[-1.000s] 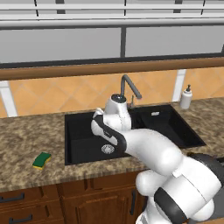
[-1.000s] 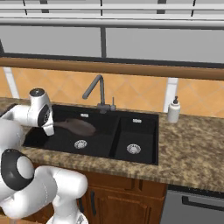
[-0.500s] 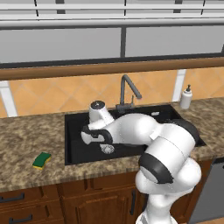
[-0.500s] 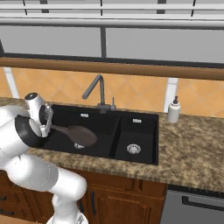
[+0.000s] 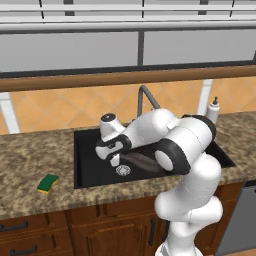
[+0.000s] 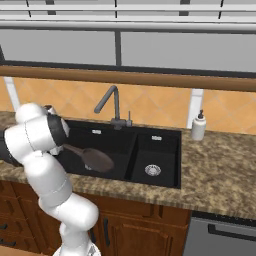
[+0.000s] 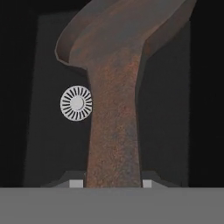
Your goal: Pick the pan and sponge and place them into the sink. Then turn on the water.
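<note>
The fingers (image 7: 113, 183) are clamping the pan (image 6: 97, 159) by its handle over the sink (image 6: 165, 142); the sponge (image 5: 47, 183) is lying on the desk (image 5: 30, 160).

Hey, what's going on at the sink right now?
The robot's gripper is shut on the handle of the pan and holds it over the wide basin of the sink, above the drain. The sponge lies on the counter left of the sink, not yet picked. No water runs from the faucet.
</note>
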Controlling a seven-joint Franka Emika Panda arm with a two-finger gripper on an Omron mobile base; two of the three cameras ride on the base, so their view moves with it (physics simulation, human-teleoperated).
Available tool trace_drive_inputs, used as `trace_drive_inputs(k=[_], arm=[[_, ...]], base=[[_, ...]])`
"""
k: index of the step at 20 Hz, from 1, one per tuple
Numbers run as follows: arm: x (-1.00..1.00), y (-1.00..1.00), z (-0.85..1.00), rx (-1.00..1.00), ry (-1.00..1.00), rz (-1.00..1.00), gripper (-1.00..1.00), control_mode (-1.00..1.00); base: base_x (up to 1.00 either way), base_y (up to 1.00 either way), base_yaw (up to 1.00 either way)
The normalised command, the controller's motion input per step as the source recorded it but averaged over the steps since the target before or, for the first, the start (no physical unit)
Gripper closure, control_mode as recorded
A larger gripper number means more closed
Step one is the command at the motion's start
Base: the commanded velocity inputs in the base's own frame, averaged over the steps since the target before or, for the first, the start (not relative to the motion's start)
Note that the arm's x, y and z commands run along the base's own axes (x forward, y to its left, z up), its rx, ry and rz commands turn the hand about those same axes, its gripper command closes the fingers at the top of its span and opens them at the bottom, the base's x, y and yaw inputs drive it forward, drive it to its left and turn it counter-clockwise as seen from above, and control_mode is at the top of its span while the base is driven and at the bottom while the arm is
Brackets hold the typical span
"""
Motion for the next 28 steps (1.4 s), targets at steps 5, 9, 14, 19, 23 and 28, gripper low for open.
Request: trace_drive_inputs(k=[5, 9, 14, 19, 23, 28], arm=[[0.46, -0.16, -0.34, 0.00, 0.00, -0.06, 1.00, -1.00], [0.31, -0.34, -0.43, 0.00, -0.01, -0.01, 1.00, -1.00], [0.36, -0.11, -0.46, 0.00, -0.02, 0.00, 1.00, -1.00], [0.35, 0.00, -0.55, -0.03, -0.06, 0.00, 1.00, -1.00], [0.30, 0.00, -0.61, -0.05, -0.06, 0.00, 1.00, -1.00], [0.13, 0.00, -0.76, -0.05, -0.01, 0.00, 1.00, -1.00]], base=[[0.00, 0.00, 0.00], [0.00, 0.00, 0.00], [0.00, 0.00, 0.00], [0.00, 0.00, 0.00], [0.00, 0.00, 0.00], [0.00, 0.00, 0.00]])
